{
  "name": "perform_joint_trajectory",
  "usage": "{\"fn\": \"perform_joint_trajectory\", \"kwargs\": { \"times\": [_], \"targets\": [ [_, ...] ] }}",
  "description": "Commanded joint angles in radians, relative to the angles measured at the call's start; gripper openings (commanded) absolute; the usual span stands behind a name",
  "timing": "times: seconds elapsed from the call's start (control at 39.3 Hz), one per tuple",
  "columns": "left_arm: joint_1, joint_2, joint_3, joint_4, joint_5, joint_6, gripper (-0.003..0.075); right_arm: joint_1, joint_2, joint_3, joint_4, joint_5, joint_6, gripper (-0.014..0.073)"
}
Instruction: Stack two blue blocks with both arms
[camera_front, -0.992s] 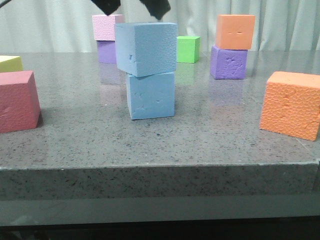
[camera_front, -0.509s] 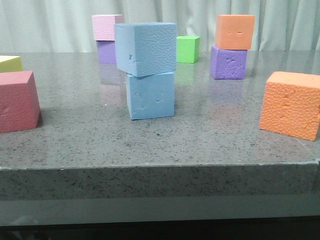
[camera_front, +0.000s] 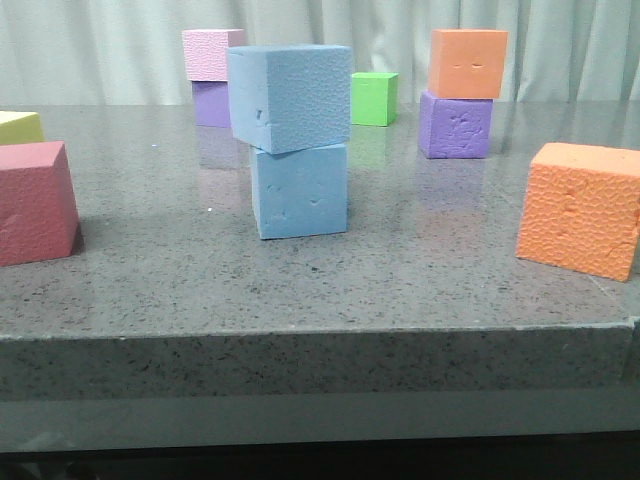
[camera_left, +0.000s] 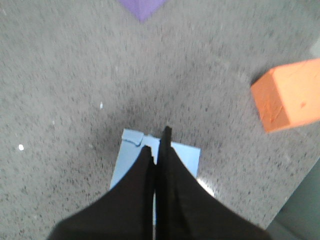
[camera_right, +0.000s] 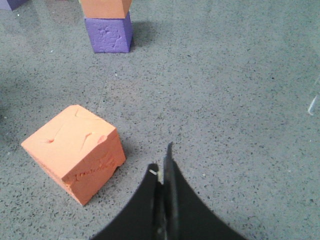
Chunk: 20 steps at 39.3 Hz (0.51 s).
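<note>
The two blue blocks stand stacked near the middle of the table in the front view. The pebbly one (camera_front: 290, 97) sits on the smooth dented one (camera_front: 298, 192), turned a little and overhanging to the left. Neither gripper shows in the front view. In the left wrist view my left gripper (camera_left: 159, 142) is shut and empty, high above the blue stack (camera_left: 131, 157), whose top shows past the fingers. In the right wrist view my right gripper (camera_right: 161, 167) is shut and empty above bare table, beside an orange cube (camera_right: 75, 150).
A red cube (camera_front: 35, 200) and a yellow one (camera_front: 20, 125) sit at the left. A pink cube on a purple one (camera_front: 212, 55), a green cube (camera_front: 374, 98) and an orange cube on a purple one (camera_front: 468, 63) stand at the back. A large orange cube (camera_front: 582, 208) sits at the right.
A little earlier two black fingertips showed at the top of the front view just above the upper blue block; they have gone up out of view. The stack has not moved.
</note>
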Motion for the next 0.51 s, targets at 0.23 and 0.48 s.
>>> {"fn": "perform_joint_trajectory", "kwargs": {
  "times": [0.23, 0.48],
  "targets": [
    [-0.009, -0.307, 0.324, -0.007, -0.429, -0.004, -0.0020, -0.003, 0.003, -0.030, -0.018, -0.069, -0.005, -0.0072],
    [-0.009, -0.567, 0.687, -0.007, -0.722, -0.004, -0.0020, -0.003, 0.003, -0.030, -0.018, -0.069, -0.005, -0.0072]
  ]
}}
